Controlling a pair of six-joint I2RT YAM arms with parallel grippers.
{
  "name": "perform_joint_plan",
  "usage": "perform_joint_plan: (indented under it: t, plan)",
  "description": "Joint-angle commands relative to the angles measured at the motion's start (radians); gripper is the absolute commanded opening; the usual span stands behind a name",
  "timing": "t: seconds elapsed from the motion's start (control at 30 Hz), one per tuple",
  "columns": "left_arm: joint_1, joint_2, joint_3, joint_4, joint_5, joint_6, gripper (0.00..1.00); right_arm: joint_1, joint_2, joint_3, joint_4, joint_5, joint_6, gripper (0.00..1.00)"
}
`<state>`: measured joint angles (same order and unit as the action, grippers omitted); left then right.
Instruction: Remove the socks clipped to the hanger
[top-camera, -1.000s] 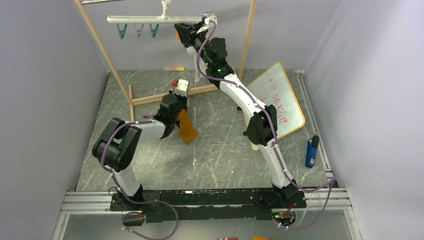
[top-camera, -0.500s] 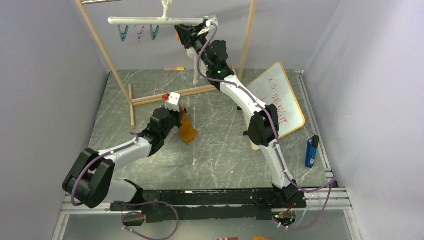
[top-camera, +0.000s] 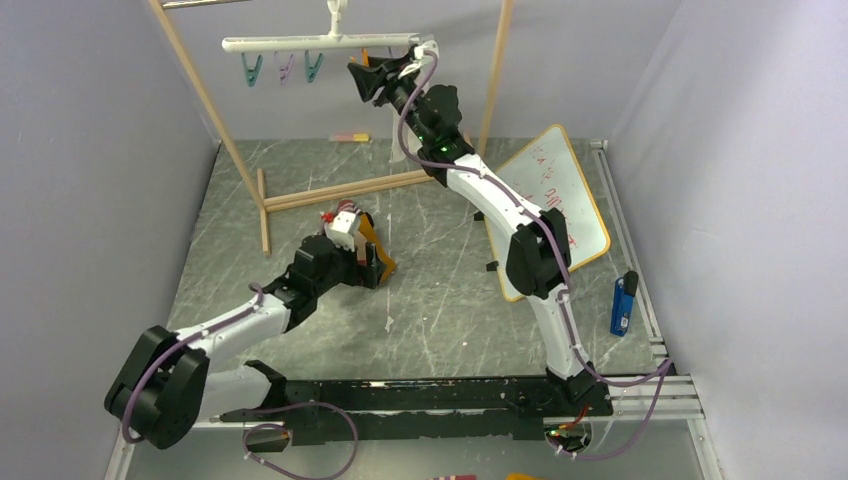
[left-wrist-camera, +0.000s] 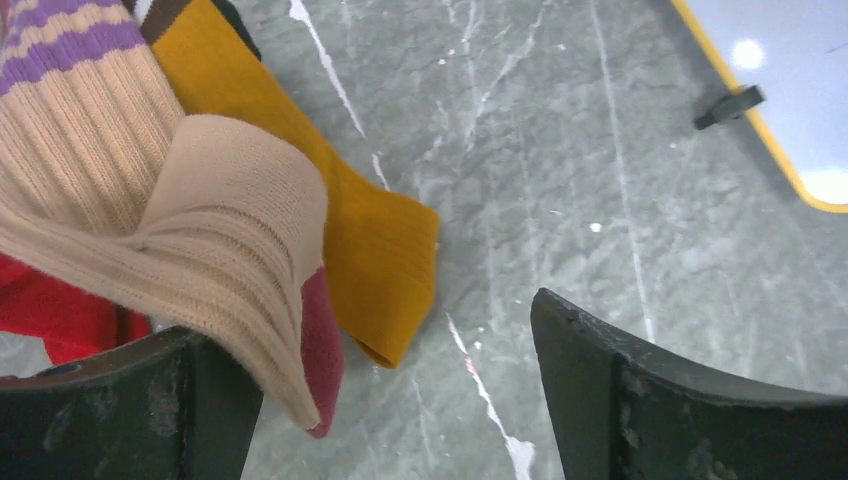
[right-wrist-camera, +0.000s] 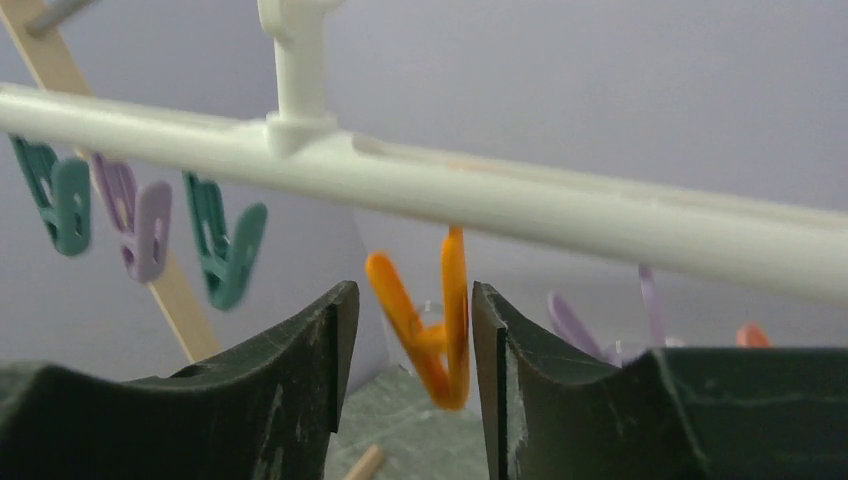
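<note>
The hanger (top-camera: 320, 42) is hanging along the frame's top, its orange clip (right-wrist-camera: 437, 335) sitting between the narrowly parted, empty jaws of the right gripper (top-camera: 366, 78); I've just let go of it and am backing away. Freed socks (left-wrist-camera: 200, 230) are lying mid-frame under the wide-open, empty left gripper (left-wrist-camera: 380, 345).

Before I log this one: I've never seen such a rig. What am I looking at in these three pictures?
The machine is two robot arms bolted at the table's near edge: the left arm and the right arm. The overhead picture shows both. The other two pictures come from a camera on each wrist. The left gripper is open, low over a pile of socks on the table, with a mustard-yellow sock among them. The right gripper is up at the white hanger, its fingers either side of an orange clip; whether they touch it is unclear. A whiteboard and a blue object also lie there.
</note>
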<state>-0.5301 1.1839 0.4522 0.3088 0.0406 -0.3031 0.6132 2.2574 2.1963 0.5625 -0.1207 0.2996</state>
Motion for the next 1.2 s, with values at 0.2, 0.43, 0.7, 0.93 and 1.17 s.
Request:
perform_joint_plan:
  t: [0.2, 0.43, 0.7, 0.93, 1.17]
  plan:
    - [-0.005, -0.324, 0.114, -0.132, -0.075, -0.009, 0.98, 0.0, -0.264, -0.419, 0.15, -0.031, 0.057, 0.62]
    - [-0.006, -0.235, 0.19, 0.03, -0.229, 0.071, 0.98, -0.002, -0.459, -0.744, 0.248, -0.011, 0.111, 0.76]
    - [-0.004, 0.096, 0.293, 0.32, -0.293, 0.236, 0.98, -0.013, -0.737, -1.095, 0.305, 0.144, 0.117, 0.84]
    - [0.048, 0.408, 0.376, 0.649, -0.167, 0.23, 0.98, -0.129, -0.891, -1.213, 0.284, 0.086, 0.206, 0.86]
    - [0.073, 0.678, 0.577, 0.746, -0.187, 0.243, 0.98, -0.16, -0.953, -1.26, 0.256, 0.064, 0.206, 0.87]
